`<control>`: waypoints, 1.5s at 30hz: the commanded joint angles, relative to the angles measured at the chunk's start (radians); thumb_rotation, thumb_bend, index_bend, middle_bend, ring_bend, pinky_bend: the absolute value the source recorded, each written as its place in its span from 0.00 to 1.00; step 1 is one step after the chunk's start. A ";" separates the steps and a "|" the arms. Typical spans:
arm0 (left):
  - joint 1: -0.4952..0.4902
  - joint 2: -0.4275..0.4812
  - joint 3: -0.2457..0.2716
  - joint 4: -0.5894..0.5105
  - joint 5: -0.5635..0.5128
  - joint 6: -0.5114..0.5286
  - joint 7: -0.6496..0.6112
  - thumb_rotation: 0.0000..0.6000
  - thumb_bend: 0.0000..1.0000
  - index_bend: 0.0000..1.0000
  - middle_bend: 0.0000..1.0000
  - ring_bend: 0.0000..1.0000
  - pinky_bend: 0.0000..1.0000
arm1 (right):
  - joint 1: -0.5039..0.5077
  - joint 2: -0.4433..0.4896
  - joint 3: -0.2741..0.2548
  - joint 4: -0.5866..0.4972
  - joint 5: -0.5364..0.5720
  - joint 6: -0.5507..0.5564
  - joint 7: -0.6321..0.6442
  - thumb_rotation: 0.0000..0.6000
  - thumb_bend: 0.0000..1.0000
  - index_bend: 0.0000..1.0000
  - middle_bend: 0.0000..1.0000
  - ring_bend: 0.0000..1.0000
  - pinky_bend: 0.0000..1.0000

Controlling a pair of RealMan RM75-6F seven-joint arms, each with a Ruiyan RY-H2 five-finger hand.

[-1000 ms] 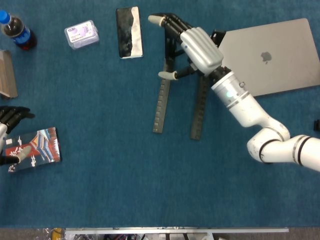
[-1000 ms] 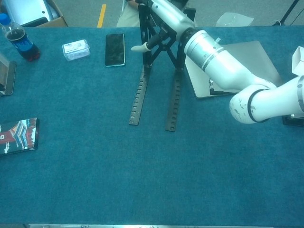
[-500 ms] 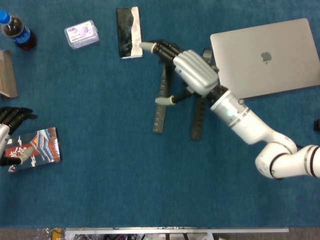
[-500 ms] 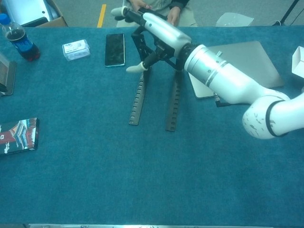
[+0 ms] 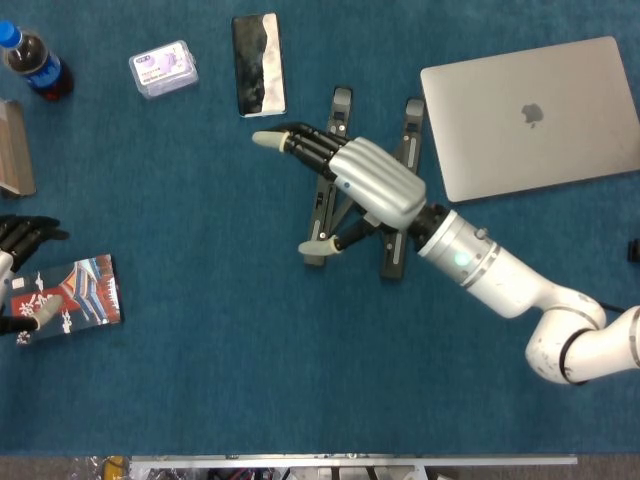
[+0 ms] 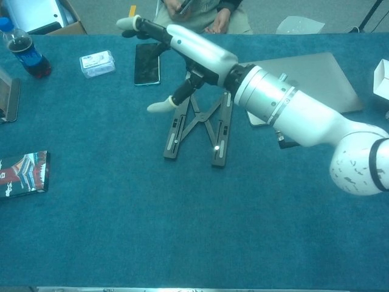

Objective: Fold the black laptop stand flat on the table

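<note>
The black laptop stand [image 5: 393, 255] lies flat on the blue table, its two notched rails side by side and its crossed braces [image 6: 201, 121] spread low between them. My right hand [image 5: 370, 185] hovers over the stand's middle with fingers stretched toward the phone and thumb hanging by the left rail; it holds nothing. In the chest view the right hand [image 6: 194, 52] sits above the stand [image 6: 217, 137], hiding the rails' far ends. My left hand [image 5: 15, 245] stays at the table's far left edge, fingers apart and empty.
A silver laptop [image 5: 535, 115] lies shut just right of the stand. A phone [image 5: 259, 64], a clear box [image 5: 163, 68] and a cola bottle [image 5: 35, 62] line the far left. A book [image 5: 72, 295] lies by my left hand. A white box [image 6: 382, 78] sits far right.
The stand has gone from raised on its legs to flat on the table. My right hand came down and toward the near side with it, then let go. The left hand stayed put.
</note>
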 commanded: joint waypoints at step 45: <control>-0.052 0.015 0.006 -0.015 -0.020 -0.103 -0.050 1.00 0.28 0.23 0.17 0.15 0.11 | -0.036 0.030 -0.201 0.304 -0.048 -0.145 -0.677 1.00 0.00 0.00 0.03 0.00 0.08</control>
